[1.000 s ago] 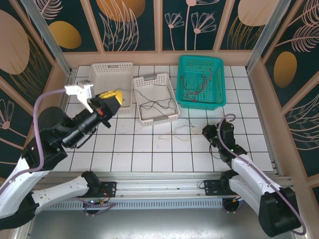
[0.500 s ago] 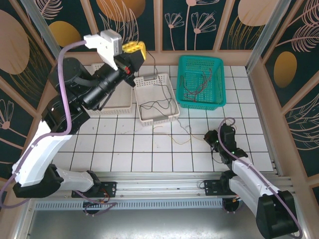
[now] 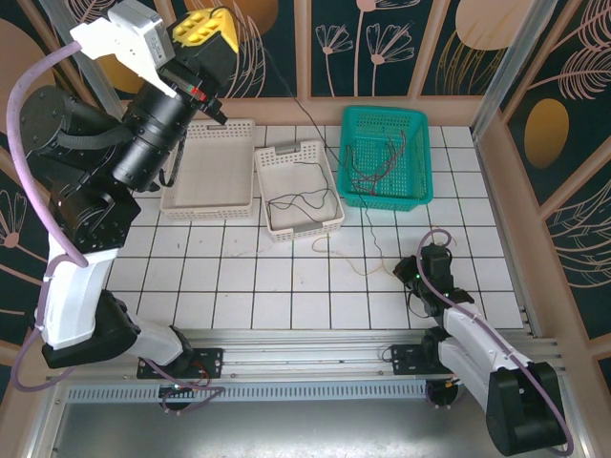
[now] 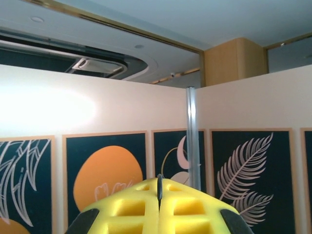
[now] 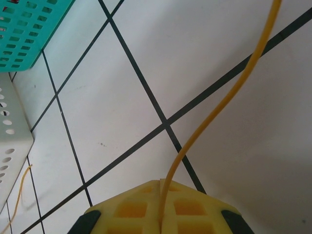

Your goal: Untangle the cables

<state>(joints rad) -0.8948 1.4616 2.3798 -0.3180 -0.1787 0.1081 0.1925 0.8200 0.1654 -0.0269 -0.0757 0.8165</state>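
My left gripper (image 3: pixel 212 24) (image 4: pixel 159 195) is raised high above the table's back left, shut on a thin black cable (image 4: pixel 159 184). That black cable (image 3: pixel 307 110) slants down toward the baskets. Low over the tiles at the right, my right gripper (image 3: pixel 405 271) (image 5: pixel 161 195) is shut on a yellow cable (image 5: pixel 229 95). The yellow cable (image 3: pixel 355 272) trails left across the tiles. More red and black cables (image 3: pixel 382 162) lie in the green basket (image 3: pixel 382 113). Black cables (image 3: pixel 301 202) lie in the middle white basket (image 3: pixel 304 229).
A second white basket (image 3: pixel 210 176) stands at the back left under the raised left arm. Patterned walls and metal posts (image 3: pixel 516 57) close in the table on three sides. Open tiles (image 3: pixel 239 277) lie in front of the baskets.
The left arm has swung up and back, pulling the black cable taut behind it. The right gripper has drawn back a little toward the near edge with the yellow cable.
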